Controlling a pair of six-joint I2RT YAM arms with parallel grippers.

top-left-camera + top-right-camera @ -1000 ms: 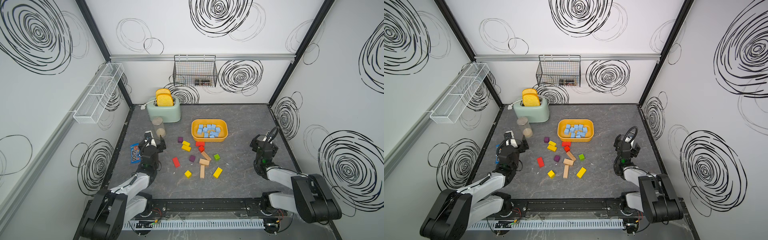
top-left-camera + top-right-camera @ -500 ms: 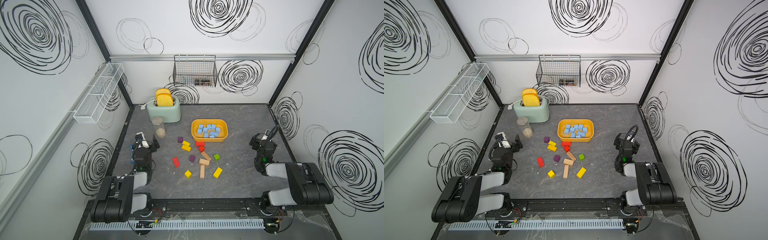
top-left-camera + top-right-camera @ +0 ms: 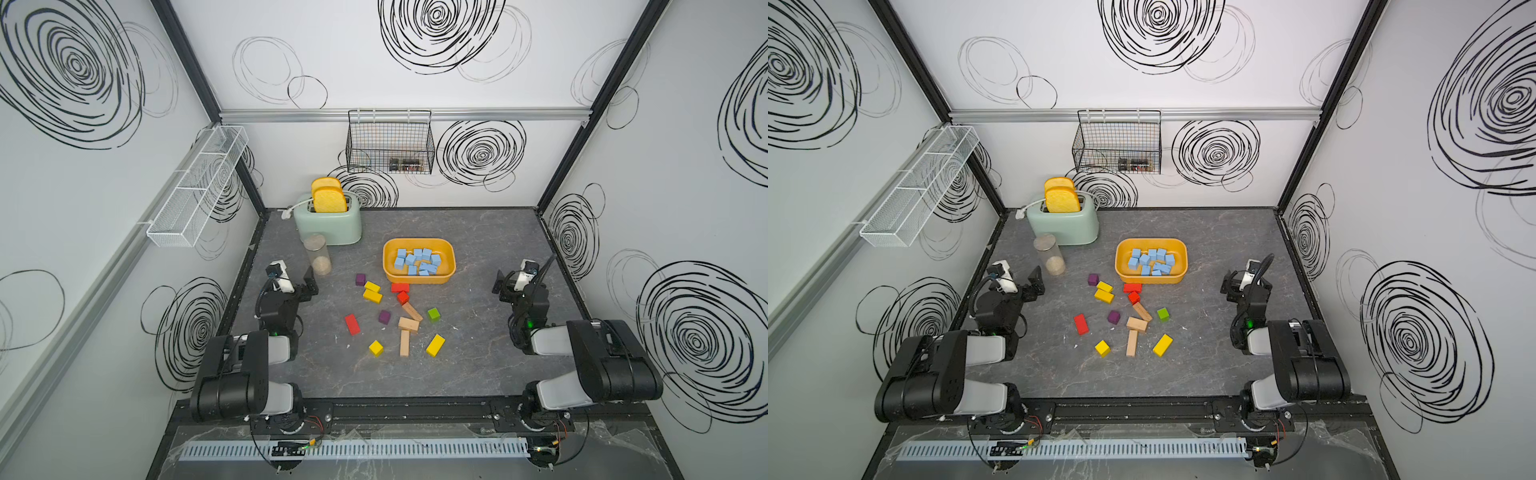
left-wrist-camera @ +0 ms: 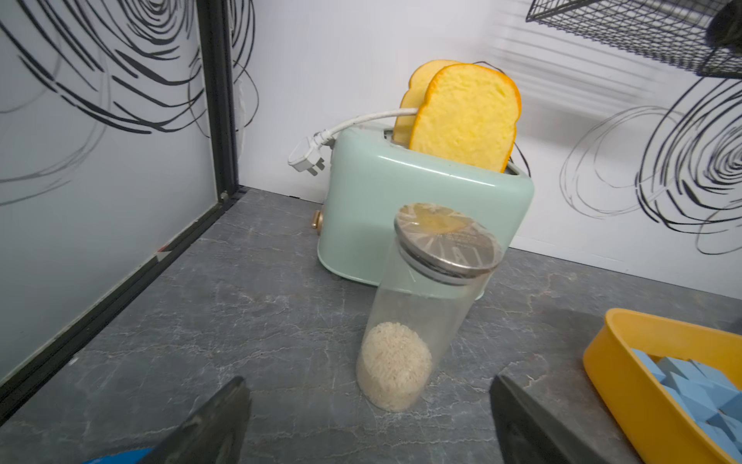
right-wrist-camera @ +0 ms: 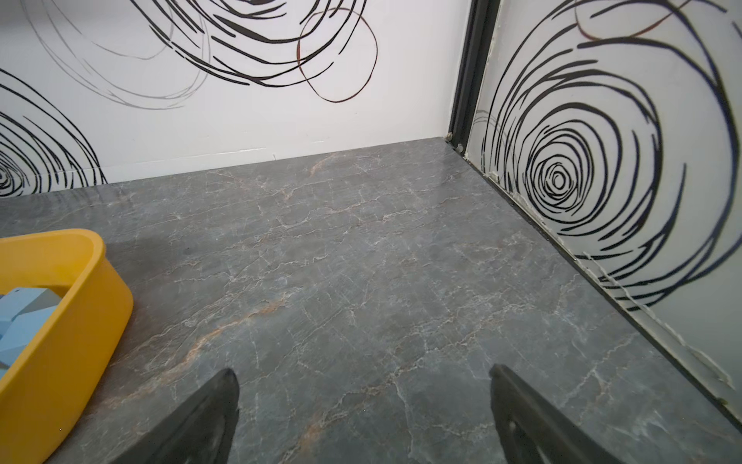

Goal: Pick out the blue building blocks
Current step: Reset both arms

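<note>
Several pale blue building blocks (image 3: pixel 417 262) (image 3: pixel 1152 262) lie piled in a yellow tray (image 3: pixel 419 279) (image 3: pixel 1151 279) at mid table. My left gripper (image 3: pixel 293 272) (image 3: pixel 1019 276) hangs open near the left wall, well left of the tray. In the left wrist view the left gripper (image 4: pixel 368 381) holds nothing, and the blue blocks (image 4: pixel 694 385) show inside the tray (image 4: pixel 626 377). My right gripper (image 3: pixel 517 278) (image 3: pixel 1244 280) (image 5: pixel 362 369) is open over bare table right of the tray (image 5: pixel 80 321), where blue blocks (image 5: pixel 24 313) show.
A mint toaster (image 3: pixel 328 220) with toast stands at the back left, and a rice jar (image 3: pixel 318 254) (image 4: pixel 405 321) stands just ahead of the left gripper. Red, yellow, purple, green and plain wooden blocks (image 3: pixel 399 316) lie scattered before the tray. A blue packet (image 4: pixel 116 458) lies under the left gripper.
Both arms still reach out over the table, and the left gripper has shifted toward the left wall. Both grippers stayed open. The blocks have not moved.
</note>
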